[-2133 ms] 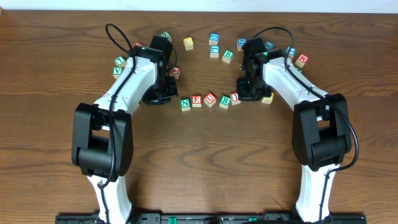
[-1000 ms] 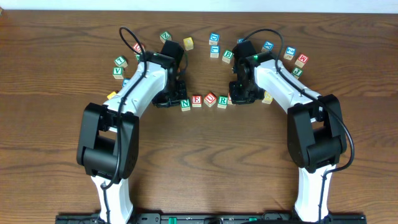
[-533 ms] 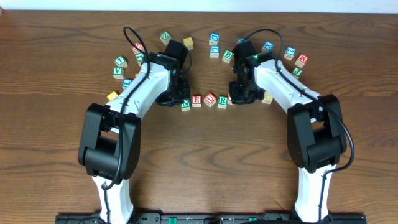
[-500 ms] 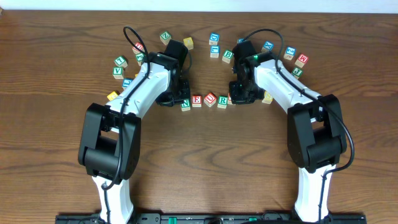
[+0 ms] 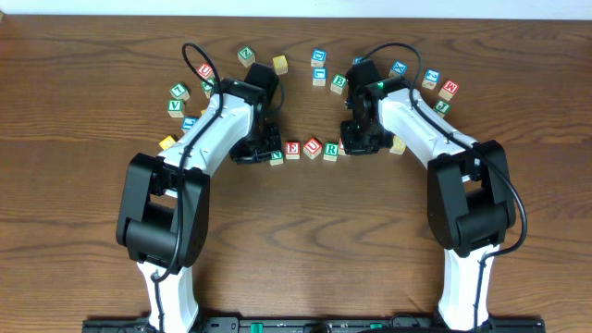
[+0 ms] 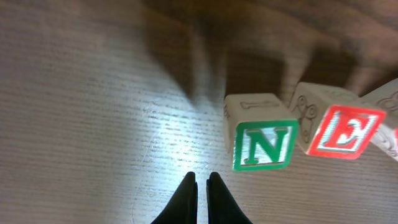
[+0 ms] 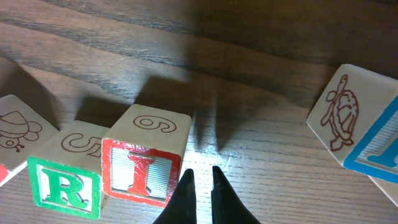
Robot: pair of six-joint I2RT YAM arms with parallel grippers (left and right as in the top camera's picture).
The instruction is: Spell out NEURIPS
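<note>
A row of wooden cubes lies mid-table: green N (image 5: pixel 277 157), red E (image 5: pixel 293 149), red U (image 5: pixel 313 146) and green R (image 5: pixel 331 152). My left gripper (image 5: pixel 263 152) is shut and empty, its tips (image 6: pixel 200 180) just above the table just left of the N cube (image 6: pixel 261 140), with E (image 6: pixel 339 130) beyond it. My right gripper (image 5: pixel 356 142) is shut and empty, its tips (image 7: pixel 200 177) at the right side of the red I cube (image 7: pixel 143 168), which touches R (image 7: pixel 65 186). A yellow-faced cube (image 5: pixel 279 64) lies at the back. I cannot pick out P.
Loose letter cubes arc across the back: blue ones (image 5: pixel 319 57), a green one (image 5: pixel 339 82), red W (image 5: pixel 449 90), green V (image 5: pixel 175 107). A blue-framed cube with a turtle side (image 7: pixel 360 130) sits right of my right gripper. A yellow cube (image 5: pixel 167 142) lies left.
Both arms moved inward to the ends of the row. The left gripper came right up to N; the right gripper slid left against I, which now sits next to R.
</note>
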